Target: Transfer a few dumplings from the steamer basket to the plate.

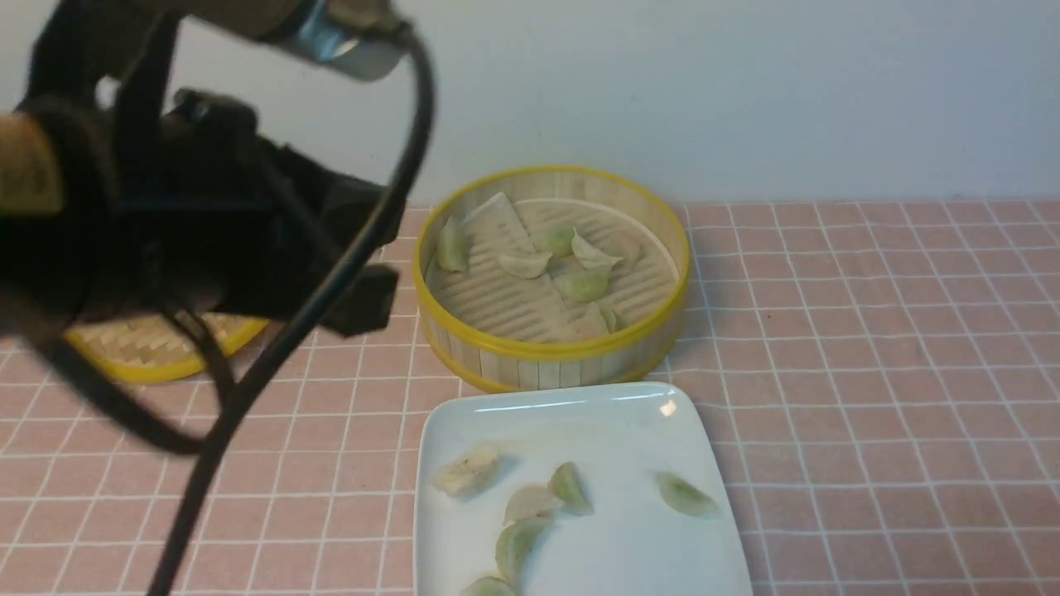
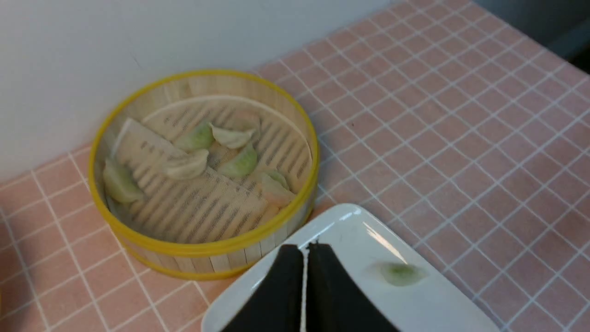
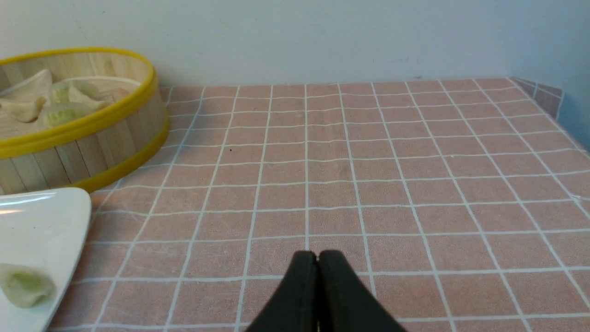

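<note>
The steamer basket (image 1: 553, 277) stands on the pink-tiled worktop (image 1: 869, 348) close to the pale back wall (image 1: 704, 83), and everything else is placed from it here. Inside it, on the ribbed floor and a crumpled white paper liner (image 1: 497, 228), lie several dumplings (image 1: 585, 285): one leans against the inner wall on the robot's left, the others cluster around the middle and toward the near rim. Just in front of the basket, almost touching its lower yellow band, sits the plate (image 1: 580, 414); it carries more dumplings, one pale one (image 1: 468, 470) toward its left side, a group touching each other near the middle (image 1: 538, 505), and a green one (image 1: 686, 495) apart on its right side. To the basket's left a flat woven lid (image 1: 149, 348) with a yellow rim lies on the worktop, partly hidden behind the left arm (image 1: 199, 240), which hangs blurred and raised above the surface. In the left wrist view the left gripper (image 2: 304, 251) shows against the plate's far edge with its fingers (image 2: 281, 286) pressed together and nothing between them. The right gripper (image 3: 317, 258), well to the basket's right over bare tiles, likewise has its fingers (image 3: 341, 290) pressed together, holding nothing.
</note>
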You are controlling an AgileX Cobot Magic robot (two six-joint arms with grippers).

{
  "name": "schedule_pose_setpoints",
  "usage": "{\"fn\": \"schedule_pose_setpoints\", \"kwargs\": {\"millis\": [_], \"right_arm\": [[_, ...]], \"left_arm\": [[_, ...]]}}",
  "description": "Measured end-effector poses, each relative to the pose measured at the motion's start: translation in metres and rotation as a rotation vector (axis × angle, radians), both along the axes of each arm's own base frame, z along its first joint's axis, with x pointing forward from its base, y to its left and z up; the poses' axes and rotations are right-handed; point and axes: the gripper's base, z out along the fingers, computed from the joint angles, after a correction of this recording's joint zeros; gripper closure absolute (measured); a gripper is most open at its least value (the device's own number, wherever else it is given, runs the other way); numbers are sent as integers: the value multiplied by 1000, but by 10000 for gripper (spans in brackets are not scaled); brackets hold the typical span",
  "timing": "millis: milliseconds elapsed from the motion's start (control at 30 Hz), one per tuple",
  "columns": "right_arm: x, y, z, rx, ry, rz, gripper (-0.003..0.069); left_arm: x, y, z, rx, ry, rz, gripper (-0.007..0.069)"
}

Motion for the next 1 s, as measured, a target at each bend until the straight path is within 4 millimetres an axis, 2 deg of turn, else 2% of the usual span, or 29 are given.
{"fn": "schedule_pose_setpoints", "kwargs": {"millis": [233,433,567,667,800,933,1000], "right_arm": [[0,0,0,0,0,0,673],[0,0,0,0,0,0,673],[0,0,0,0,0,0,673],[0,0,0,0,0,0,673],[0,0,0,0,0,0,673],[0,0,0,0,0,0,673],[0,0,0,0,0,0,673]], "left_arm": [[-52,36,-25,-52,-97,9,631],[-95,66,-13,-140,-240,10,631],[-114,82,-10,-134,-318,25,631],[-119,89,-20,-114,-342,58,631],[-119,98,-64,-97,-343,206,631],[-118,109,-127,-56,-333,416,631],[-118,113,-150,-37,-320,490,631]]}}
